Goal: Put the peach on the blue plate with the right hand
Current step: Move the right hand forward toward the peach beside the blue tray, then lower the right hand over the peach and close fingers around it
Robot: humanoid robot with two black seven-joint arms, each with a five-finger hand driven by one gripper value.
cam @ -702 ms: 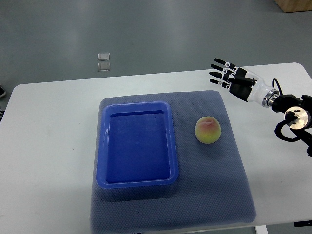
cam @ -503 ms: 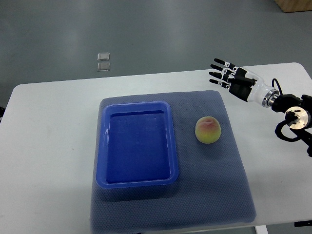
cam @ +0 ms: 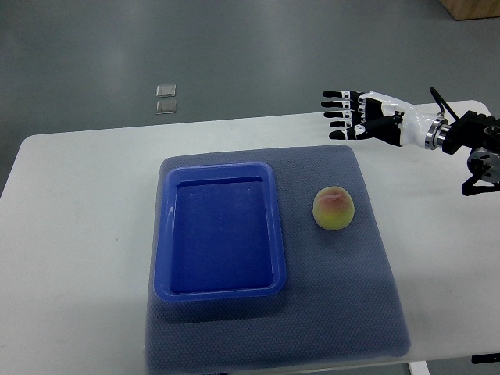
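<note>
- A white rectangular table (cam: 86,234) fills most of the view from above, with grey floor beyond its far edge; two small clear square objects (cam: 166,99) lie on that floor, well apart from the table.
- A dark blue-grey textured mat (cam: 344,297) covers the middle of the table; its surface has a fine mesh pattern.
- A bright blue rectangular plastic tray with a raised rim (cam: 219,231), the blue plate of the task, sits on the left half of the mat; nothing lies inside it.
- A round peach, yellow-green with a pink blush on top (cam: 334,208), rests on the mat just to the right of the tray; it does not touch the tray's rim, and a strip of bare mat shows between them.
- The right hand, black and white with jointed fingers (cam: 361,117), enters from the right edge on a white forearm with a metal wrist joint; it hovers over the far right corner of the mat, beyond the peach and apart from it.
- The fingers (cam: 337,114) are stretched out straight and spread side by side, pointing towards the left of the picture; they hold nothing.
- Black cables and joint housings of the right arm (cam: 480,148) show at the right edge, above the bare table.
</note>
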